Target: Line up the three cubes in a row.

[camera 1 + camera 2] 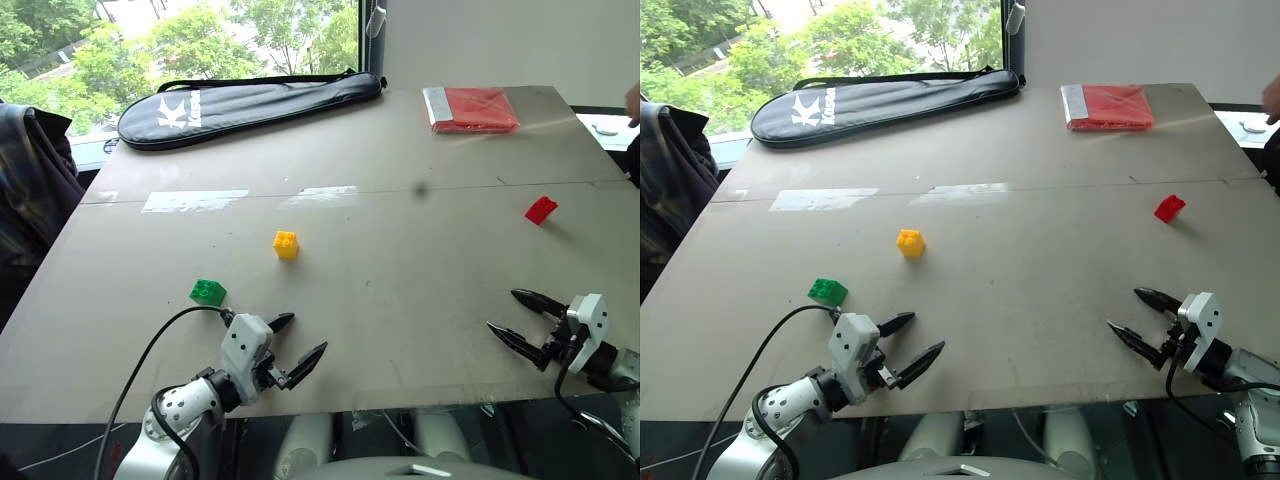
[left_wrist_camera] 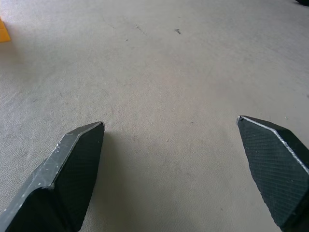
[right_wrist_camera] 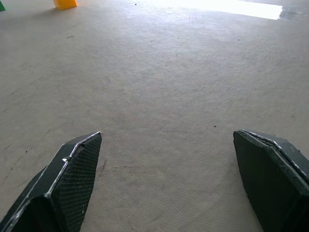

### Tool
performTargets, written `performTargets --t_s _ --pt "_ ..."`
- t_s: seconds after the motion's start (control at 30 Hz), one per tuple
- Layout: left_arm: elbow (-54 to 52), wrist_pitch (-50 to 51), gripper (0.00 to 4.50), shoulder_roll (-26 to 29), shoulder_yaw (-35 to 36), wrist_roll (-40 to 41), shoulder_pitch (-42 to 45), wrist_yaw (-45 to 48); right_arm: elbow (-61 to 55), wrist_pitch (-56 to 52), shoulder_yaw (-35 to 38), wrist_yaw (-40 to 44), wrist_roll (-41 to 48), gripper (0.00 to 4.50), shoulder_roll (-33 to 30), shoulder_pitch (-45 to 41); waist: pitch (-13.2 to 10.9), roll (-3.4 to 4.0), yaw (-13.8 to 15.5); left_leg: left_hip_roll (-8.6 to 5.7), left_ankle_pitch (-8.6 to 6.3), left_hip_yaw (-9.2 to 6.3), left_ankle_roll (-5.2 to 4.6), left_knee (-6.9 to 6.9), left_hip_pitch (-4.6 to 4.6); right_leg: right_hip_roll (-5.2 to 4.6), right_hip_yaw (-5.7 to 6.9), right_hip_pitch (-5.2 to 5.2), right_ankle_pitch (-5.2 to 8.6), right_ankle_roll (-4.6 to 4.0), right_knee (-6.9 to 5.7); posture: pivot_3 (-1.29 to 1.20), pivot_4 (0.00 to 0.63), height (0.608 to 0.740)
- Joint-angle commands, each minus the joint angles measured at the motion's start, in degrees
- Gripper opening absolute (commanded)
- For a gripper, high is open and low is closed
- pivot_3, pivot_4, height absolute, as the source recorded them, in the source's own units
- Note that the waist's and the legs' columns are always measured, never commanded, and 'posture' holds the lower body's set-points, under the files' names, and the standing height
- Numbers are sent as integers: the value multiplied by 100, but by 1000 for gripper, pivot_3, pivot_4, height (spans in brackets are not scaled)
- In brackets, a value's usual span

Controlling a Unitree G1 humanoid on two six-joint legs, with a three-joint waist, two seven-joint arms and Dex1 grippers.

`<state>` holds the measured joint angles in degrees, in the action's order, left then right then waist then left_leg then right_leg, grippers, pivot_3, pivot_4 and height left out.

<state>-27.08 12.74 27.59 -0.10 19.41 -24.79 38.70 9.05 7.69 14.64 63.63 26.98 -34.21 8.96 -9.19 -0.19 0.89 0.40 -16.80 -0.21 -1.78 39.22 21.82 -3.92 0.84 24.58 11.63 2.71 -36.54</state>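
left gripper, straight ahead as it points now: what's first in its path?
Probably nothing: the left gripper points forward-right over bare table, passing right of the yellow cube. Its slight downward tilt suggests the tabletop comes first.

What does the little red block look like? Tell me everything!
The red cube is a small, shiny plastic building brick with round studs on top. It sits tilted, not flat, alone on the grey table, far on the right side. Nothing touches it; the right gripper hangs open well short of it.
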Motion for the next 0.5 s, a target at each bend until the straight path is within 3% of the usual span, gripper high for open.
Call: performTargets --t_s 0.03,0.5 --pt "75 217 4484 -17 -290 14 61 64 -36 48 245 -19 60 4500 -109 -7 0 0 1 0 0 0 0 0 0 0 0 0 0 0 0 0 150 694" --pt "238 69 4484 57 -271 12 161 156 310 267 264 -35 -21 4500 -57 -110 -2 5 -10 0 0 1 -1 1 0 5 -1 0 0 0 -1 0 150 694"
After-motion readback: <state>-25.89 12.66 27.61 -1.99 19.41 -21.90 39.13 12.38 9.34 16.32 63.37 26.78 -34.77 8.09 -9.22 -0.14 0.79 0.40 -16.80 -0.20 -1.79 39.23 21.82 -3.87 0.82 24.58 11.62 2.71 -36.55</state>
